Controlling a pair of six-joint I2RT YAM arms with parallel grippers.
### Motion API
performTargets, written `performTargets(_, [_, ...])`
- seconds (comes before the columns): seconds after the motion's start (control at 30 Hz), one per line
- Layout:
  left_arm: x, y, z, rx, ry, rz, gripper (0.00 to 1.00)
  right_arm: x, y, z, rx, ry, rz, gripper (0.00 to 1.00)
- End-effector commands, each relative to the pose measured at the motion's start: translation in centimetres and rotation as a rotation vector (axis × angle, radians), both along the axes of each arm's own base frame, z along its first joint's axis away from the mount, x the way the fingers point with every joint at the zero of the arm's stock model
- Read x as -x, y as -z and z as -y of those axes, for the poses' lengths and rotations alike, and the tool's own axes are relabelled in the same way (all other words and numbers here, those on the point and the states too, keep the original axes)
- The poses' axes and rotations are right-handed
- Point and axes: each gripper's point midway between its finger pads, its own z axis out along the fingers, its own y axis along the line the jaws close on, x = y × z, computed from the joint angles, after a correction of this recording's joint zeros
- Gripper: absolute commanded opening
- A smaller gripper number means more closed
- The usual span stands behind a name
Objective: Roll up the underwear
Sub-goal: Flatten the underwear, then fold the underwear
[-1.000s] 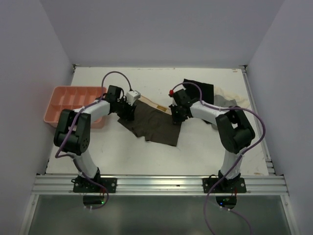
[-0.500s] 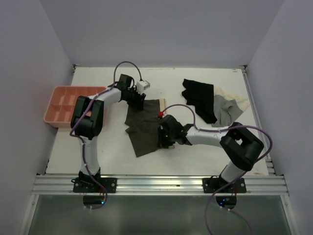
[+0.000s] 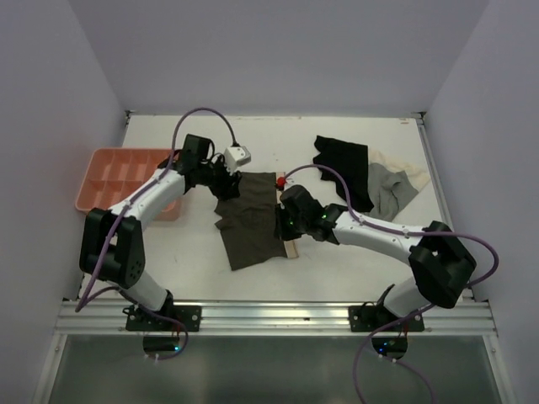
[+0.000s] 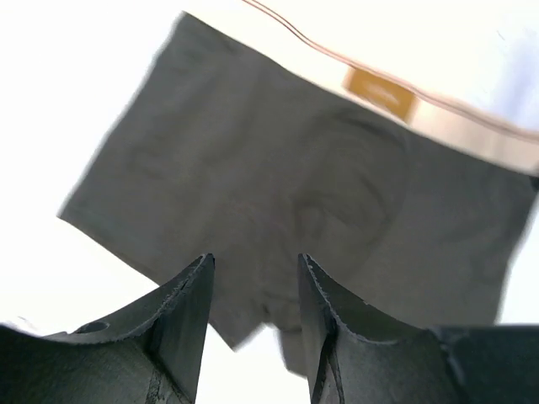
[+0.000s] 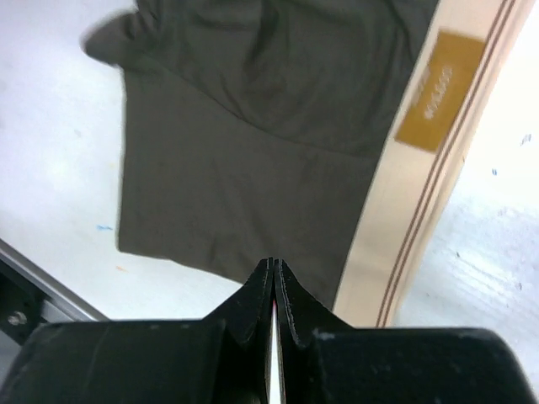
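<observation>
Your left fingers (image 4: 181, 311) hang parted and empty, your right fingers (image 5: 295, 310) pressed together over the underwear (image 3: 251, 220); roll from one loose corner and it may skew.

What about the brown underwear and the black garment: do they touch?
Apart. The top view shows the underwear lying left of the black garment, with a strip of bare white table between them.

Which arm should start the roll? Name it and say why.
Probably left: the left gripper stands open over the underwear edge, ready to pinch. The right gripper is shut by the waistband.
</observation>
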Motion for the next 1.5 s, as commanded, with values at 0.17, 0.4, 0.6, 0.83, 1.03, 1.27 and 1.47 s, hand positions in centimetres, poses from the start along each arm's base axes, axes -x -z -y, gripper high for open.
performTargets(0.17, [14.3, 4.6, -1.4, 0.008, 0.359, -0.187, 0.47, 3.3, 4.1, 3.7, 0.112, -0.005, -0.101, 0.06])
performTargets(0.4, [18.4, 8.2, -0.9, -0.094, 0.472, -0.178, 0.47, 4.5, 8.1, 3.9, 0.149, -0.012, -0.186, 0.05])
performTargets(0.6, [18.2, 11.3, -1.7, -0.197, 0.455, -0.214, 0.44, 5.6, 9.3, 5.1, 0.174, 0.015, -0.223, 0.03])
performTargets(0.83, [19.3, 12.8, -4.2, -0.308, 0.51, -0.223, 0.35, 6.8, 6.1, 6.0, 0.113, 0.004, -0.2, 0.0])
performTargets(1.03, [16.3, 5.1, -1.2, -0.07, 0.53, -0.091, 0.48, 3.3, -1.0, 4.7, 0.02, -0.026, -0.001, 0.28])
performTargets(1.27, [3.2, -5.0, -0.2, 0.077, 0.27, 0.132, 0.59, -8.6, -5.7, 5.7, -0.043, 0.1, 0.125, 0.45])
performTargets(1.47, [-6.5, -4.8, -1.2, 0.12, 0.056, 0.115, 0.58, -16.6, -4.9, 6.7, -0.049, 0.151, 0.128, 0.45])
